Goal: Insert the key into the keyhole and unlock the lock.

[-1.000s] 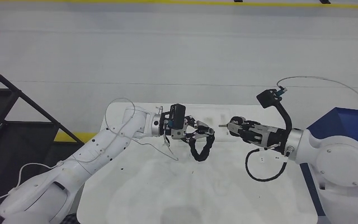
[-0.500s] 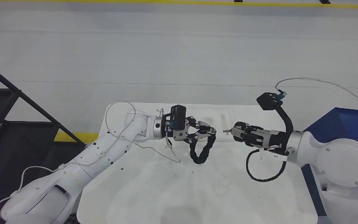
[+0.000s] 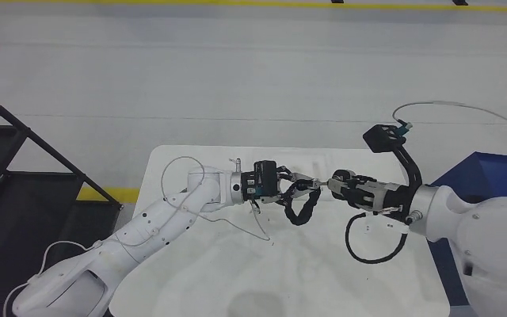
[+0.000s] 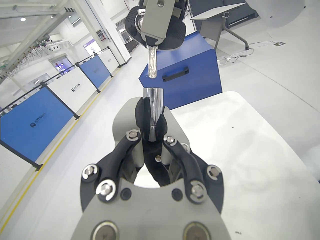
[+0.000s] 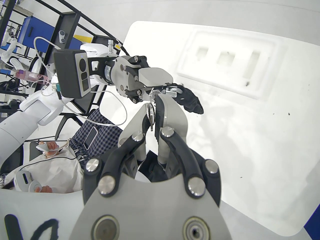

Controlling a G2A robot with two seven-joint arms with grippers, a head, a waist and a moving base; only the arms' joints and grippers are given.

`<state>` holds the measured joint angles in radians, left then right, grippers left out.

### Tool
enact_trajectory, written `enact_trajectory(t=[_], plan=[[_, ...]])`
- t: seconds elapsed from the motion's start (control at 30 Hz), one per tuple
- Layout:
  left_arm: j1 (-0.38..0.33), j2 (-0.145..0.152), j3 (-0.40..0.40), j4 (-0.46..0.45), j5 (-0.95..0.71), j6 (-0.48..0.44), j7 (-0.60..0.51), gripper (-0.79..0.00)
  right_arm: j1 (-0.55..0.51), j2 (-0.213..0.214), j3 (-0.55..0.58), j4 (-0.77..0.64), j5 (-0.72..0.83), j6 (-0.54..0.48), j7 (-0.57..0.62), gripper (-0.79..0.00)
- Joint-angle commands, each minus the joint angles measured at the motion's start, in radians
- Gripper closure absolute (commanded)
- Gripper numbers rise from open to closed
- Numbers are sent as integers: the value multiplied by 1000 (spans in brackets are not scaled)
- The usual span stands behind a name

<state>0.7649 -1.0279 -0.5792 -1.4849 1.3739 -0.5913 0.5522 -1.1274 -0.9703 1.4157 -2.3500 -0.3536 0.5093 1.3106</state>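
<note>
My left gripper (image 3: 295,189) hangs above the middle of the white table (image 3: 238,269), shut on the lock's chrome cylinder (image 4: 153,108). The lock's black cable loop (image 3: 305,208) dangles below it. Facing it from the right, my right gripper (image 3: 333,184) is shut on the head of a silver key (image 4: 152,62). The key's blade points at the cylinder's open end in line with it, and a small gap separates tip and cylinder in the left wrist view. In the right wrist view my right gripper (image 5: 152,109) pinches the key, with the lock (image 5: 172,91) and its cable (image 5: 191,101) just beyond.
A white foam tray (image 5: 225,63) with three recesses lies on the table behind the grippers. A blue cabinet (image 3: 483,170) stands off the table's right side. A black metal frame (image 3: 40,150) stands to the left.
My left gripper has carried the lock to the right, toward the key, closing most of the gap. The right gripper has shifted only slightly.
</note>
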Motion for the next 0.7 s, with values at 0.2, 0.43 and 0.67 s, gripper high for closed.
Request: enact_trajectory(t=[0.2, 0.43, 0.67], plan=[[36, -19, -5, 10, 84, 108, 46, 0, 32, 19, -60, 0, -55, 33, -32, 0], [36, -19, -5, 10, 84, 108, 46, 0, 32, 19, -60, 0, -55, 33, -32, 0], [68, -21, -19, 7, 67, 125, 15, 0, -4, 22, -37, 0, -50, 33, -71, 0]])
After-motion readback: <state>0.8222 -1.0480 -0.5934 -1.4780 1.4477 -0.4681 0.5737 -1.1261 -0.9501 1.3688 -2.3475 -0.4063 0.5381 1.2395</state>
